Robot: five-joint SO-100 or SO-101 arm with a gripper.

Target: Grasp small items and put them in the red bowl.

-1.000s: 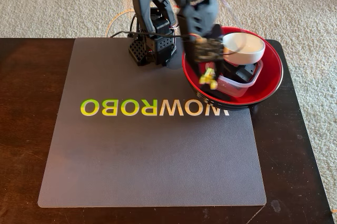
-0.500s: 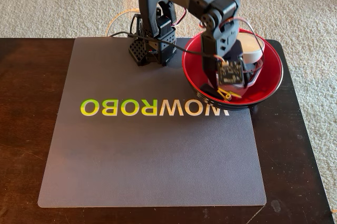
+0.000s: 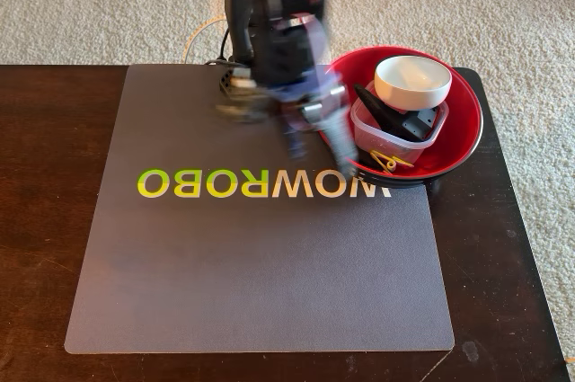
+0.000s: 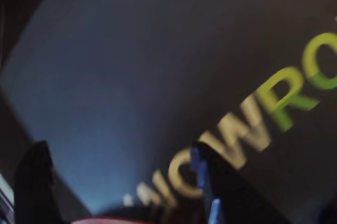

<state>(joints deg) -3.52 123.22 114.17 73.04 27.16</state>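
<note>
The red bowl (image 3: 464, 128) sits at the table's back right in the fixed view. In it are a small white bowl (image 3: 412, 81), a clear square tub (image 3: 395, 137), a black toothed wedge (image 3: 377, 109), a flat black piece (image 3: 424, 120) and a yellow clip (image 3: 389, 163) near the front rim. My gripper (image 3: 341, 157) is motion-blurred just left of the bowl's rim, over the mat. The wrist view shows the gripper (image 4: 118, 150) open, its fingers (image 4: 34, 176) wide apart with only the lettered mat between them, and a sliver of the red bowl's rim (image 4: 105, 221) at the bottom edge.
A grey mat (image 3: 252, 256) with yellow-green lettering covers most of the dark wooden table (image 3: 45, 220). The arm's base (image 3: 235, 85) stands at the mat's back edge, left of the bowl. Beige carpet (image 3: 90, 4) lies beyond the table.
The gripper carried the yellow clip over the bowl, let it go there, and has swung left out of the bowl over the mat. The clip now lies in the bowl.
</note>
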